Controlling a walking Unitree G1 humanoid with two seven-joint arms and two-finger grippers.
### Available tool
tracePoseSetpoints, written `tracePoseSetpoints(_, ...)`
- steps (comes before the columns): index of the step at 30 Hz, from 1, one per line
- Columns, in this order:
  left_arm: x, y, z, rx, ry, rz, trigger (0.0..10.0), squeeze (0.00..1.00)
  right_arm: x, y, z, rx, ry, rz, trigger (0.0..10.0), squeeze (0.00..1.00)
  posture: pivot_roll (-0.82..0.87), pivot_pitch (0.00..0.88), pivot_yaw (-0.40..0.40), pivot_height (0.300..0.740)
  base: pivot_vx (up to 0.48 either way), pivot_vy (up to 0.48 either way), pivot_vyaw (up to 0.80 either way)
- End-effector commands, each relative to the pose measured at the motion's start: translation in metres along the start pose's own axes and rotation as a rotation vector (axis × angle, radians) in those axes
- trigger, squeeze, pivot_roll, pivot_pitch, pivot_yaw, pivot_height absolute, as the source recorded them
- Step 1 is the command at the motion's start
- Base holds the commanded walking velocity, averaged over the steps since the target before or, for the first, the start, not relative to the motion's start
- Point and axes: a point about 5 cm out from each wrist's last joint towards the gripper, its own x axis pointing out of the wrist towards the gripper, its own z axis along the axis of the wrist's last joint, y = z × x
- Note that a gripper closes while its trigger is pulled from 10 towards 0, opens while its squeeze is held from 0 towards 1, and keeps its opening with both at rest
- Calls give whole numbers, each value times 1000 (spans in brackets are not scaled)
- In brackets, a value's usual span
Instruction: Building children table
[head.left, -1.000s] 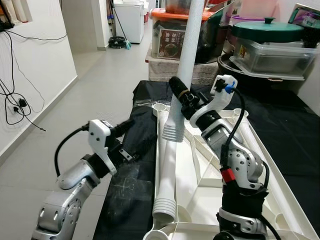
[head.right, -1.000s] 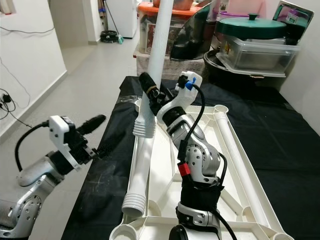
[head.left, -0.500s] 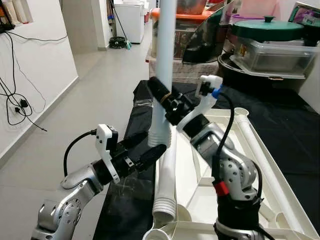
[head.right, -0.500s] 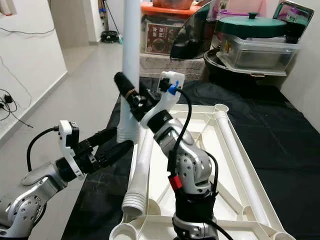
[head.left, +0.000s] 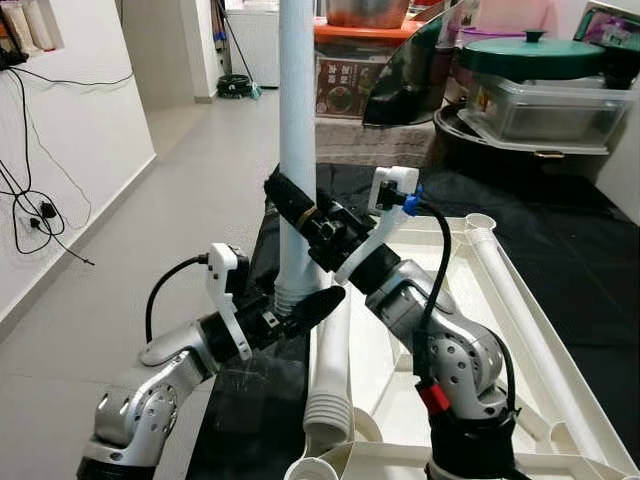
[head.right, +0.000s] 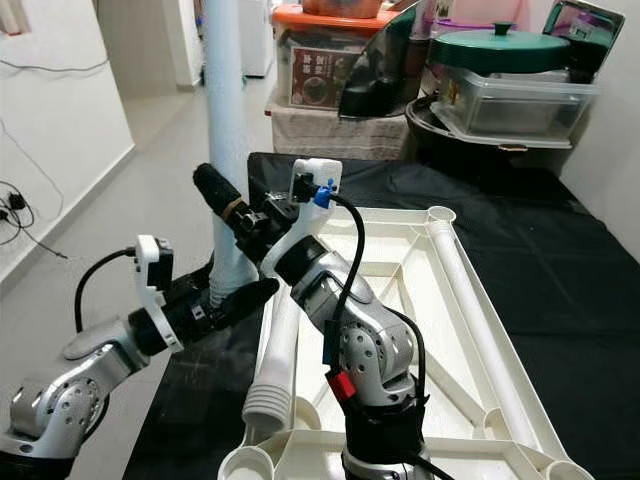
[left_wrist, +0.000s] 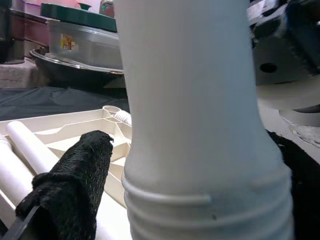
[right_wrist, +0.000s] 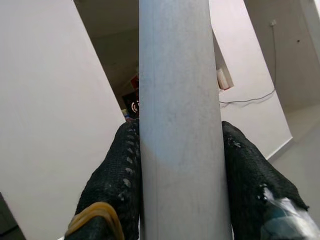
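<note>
While no label reads clearly, I see my right hand clenched around the upright white table leg. My left hand sits spread at its ribbed lower end, beside the upturned tabletop on the black-draped counter.

grey floor (glossy), white wall
</note>
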Motion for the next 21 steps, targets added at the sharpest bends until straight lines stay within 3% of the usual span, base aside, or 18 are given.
tracePoseSetpoints(1, 0, 3, -4, 7, 15, 32, 7725, 0, -1, 10, -5, 51, -11, 50, 0, 0, 36, 0, -24, 740, 0, 0, 0)
tracePoseSetpoints(2, 0, 3, -4, 7, 15, 32, 7725, 0, -1, 10, -5, 51, -11, 50, 0, 0, 36, 0, -24, 740, 0, 0, 0)
tracePoseSetpoints(3, -1, 4, -4, 13, 11, 43, 3137, 0, -1, 10, -6, 54, -9, 48, 0, 0, 39, 0, -25, 740, 0, 0, 0)
tracePoseSetpoints(4, -1, 4, -4, 13, 11, 43, 3137, 0, -1, 10, -6, 54, -9, 48, 0, 0, 39, 0, -25, 740, 0, 0, 0)
tracePoseSetpoints(5, -2, 5, -5, 22, 11, 48, 0, 0, -2, 10, -6, 56, -9, 45, 0, 0, 38, 0, -28, 740, 0, 0, 0)
tracePoseSetpoints(15, -2, 4, -8, 56, 24, 56, 0, 0, -3, 6, -6, 47, -1, 27, 0, 0, 38, 0, -34, 740, 0, 0, 0)
tracePoseSetpoints(16, -2, 4, -9, 91, 44, 63, 10000, 0, -3, 1, -7, 38, 19, -8, 10000, 0, 38, 0, -37, 740, 0, 0, 0)
tracePoseSetpoints(19, -3, 4, -11, 136, 75, 65, 10000, 0, -5, -7, -6, 8, 40, -64, 10000, 0, 39, 0, -38, 740, 0, 0, 0)
tracePoseSetpoints(20, -5, 4, -13, 166, 100, 59, 10000, 0, -6, -10, -4, 22, 36, -79, 10000, 337, 40, 0, -39, 740, 0, 0, 0)
tracePoseSetpoints(21, -7, 4, -14, 183, 115, 53, 10000, 0, -6, -11, -3, 35, 29, -84, 10000, 337, 40, 0, -39, 740, 0, 0, 0)
